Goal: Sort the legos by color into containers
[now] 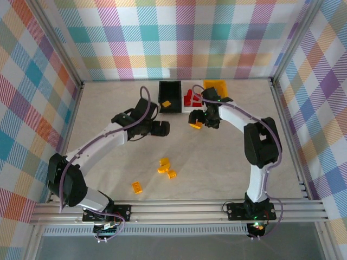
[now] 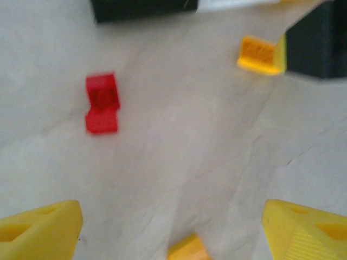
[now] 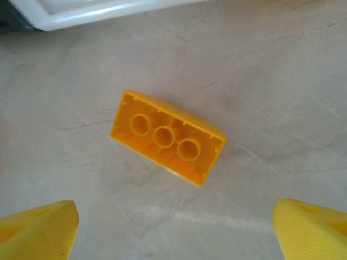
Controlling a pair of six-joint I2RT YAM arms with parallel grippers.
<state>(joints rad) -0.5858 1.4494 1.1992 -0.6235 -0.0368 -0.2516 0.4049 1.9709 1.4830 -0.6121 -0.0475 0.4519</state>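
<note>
Yellow-orange plastic brick (image 3: 167,138) just ahead of the spread right gripper (image 3: 173,230)
Hollow side up on the table (image 3: 282,81) near the white plastic bin (image 3: 97,13), its long axis slants across the gap; jaws apart, holding nothing; right arm (image 1: 238,122) nearer.

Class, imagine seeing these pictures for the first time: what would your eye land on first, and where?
An orange brick lies underside up on the table in the right wrist view, near the white bin. From above, red bricks sit in that bin at the far edge, and a few orange bricks lie loose near the front.
</note>
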